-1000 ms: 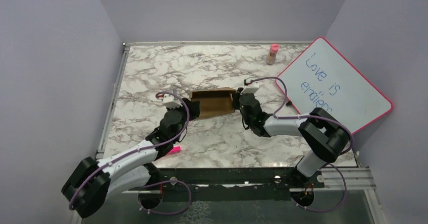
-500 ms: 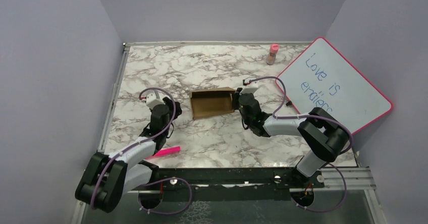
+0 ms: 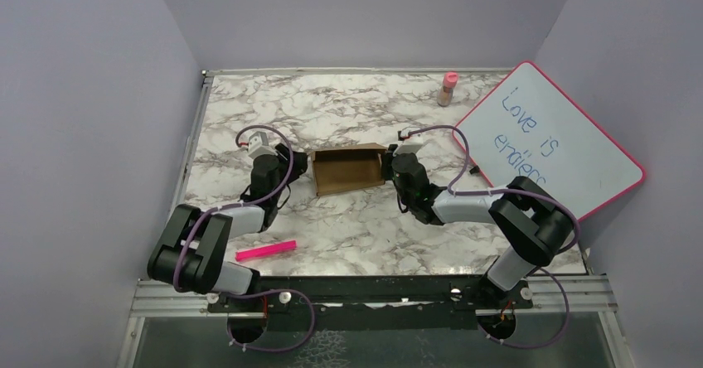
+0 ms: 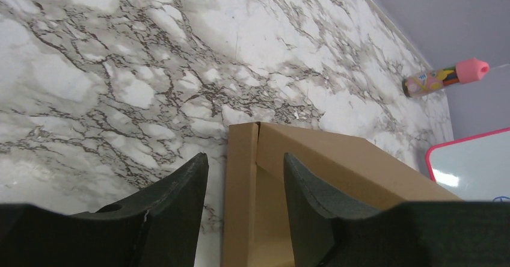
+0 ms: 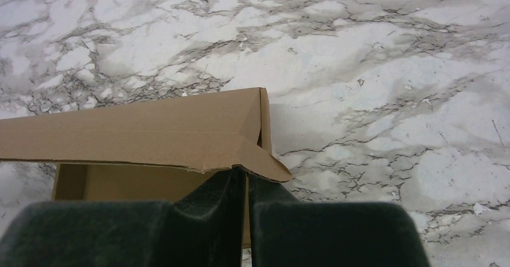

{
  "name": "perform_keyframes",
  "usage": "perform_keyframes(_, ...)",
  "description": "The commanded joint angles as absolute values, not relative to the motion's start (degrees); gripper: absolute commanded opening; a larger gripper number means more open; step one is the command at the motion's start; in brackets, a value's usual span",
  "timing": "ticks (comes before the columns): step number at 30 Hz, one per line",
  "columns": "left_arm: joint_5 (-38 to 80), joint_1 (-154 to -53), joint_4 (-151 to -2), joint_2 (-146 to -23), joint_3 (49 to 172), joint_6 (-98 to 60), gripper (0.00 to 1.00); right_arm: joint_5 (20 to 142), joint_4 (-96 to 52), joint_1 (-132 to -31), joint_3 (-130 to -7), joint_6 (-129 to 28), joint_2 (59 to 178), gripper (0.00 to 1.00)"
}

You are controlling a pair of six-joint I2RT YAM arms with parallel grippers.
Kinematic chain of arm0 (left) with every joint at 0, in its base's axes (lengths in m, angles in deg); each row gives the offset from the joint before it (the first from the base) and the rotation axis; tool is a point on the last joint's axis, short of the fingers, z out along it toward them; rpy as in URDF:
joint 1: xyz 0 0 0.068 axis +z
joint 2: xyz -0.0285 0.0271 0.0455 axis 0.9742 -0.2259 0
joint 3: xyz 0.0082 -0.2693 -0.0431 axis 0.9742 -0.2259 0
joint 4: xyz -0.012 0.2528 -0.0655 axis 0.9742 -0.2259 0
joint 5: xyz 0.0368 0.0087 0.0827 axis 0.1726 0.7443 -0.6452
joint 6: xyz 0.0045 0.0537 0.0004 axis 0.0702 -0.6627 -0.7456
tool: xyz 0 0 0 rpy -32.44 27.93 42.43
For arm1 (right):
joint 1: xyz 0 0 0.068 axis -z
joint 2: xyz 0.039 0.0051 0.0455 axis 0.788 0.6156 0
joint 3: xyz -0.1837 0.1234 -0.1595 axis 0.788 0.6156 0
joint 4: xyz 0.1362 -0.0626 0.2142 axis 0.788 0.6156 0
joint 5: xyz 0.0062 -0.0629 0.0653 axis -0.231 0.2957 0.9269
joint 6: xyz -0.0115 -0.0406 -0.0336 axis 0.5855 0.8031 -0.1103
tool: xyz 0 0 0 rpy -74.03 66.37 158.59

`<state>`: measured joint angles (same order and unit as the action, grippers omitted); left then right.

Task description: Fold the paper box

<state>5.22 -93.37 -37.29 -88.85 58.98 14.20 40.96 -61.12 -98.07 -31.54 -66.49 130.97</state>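
Note:
The brown paper box (image 3: 348,169) sits mid-table, partly folded, its walls up and its inside open toward me. My left gripper (image 3: 292,162) is open at the box's left end; in the left wrist view its jaws straddle the box's left wall (image 4: 240,189) without pressing it. My right gripper (image 3: 386,166) is shut on the box's right wall, pinching the thin cardboard (image 5: 247,216) under a bent flap (image 5: 180,135).
A pink-framed whiteboard (image 3: 551,140) leans at the right. A pink-capped bottle (image 3: 448,89) stands at the back; it also shows in the left wrist view (image 4: 445,77). A pink marker (image 3: 265,250) lies near the front left edge of the marble table (image 3: 348,227).
My left arm pulled back from the box, then swung round to the box's left end with open jaws. The pink marker lies uncovered. The right gripper and box stayed put.

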Motion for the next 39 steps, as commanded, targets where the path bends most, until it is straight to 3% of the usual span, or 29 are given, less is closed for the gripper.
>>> perform_keyframes(1,10.44,-92.77,-32.83,-91.83,61.15,15.49,0.51,41.6,-59.04,-98.41,-31.92,-66.12,132.49,0.09)
perform_keyframes(12,16.72,-92.95,-30.89,-97.84,63.7,18.74,0.45,42.87,-58.81,-98.41,-32.65,-65.94,133.2,0.09)
perform_keyframes(39,21.41,-95.17,-28.77,-105.0,67.54,23.68,0.45,49.1,-54.79,-98.45,-37.29,-65.43,134.16,0.09)
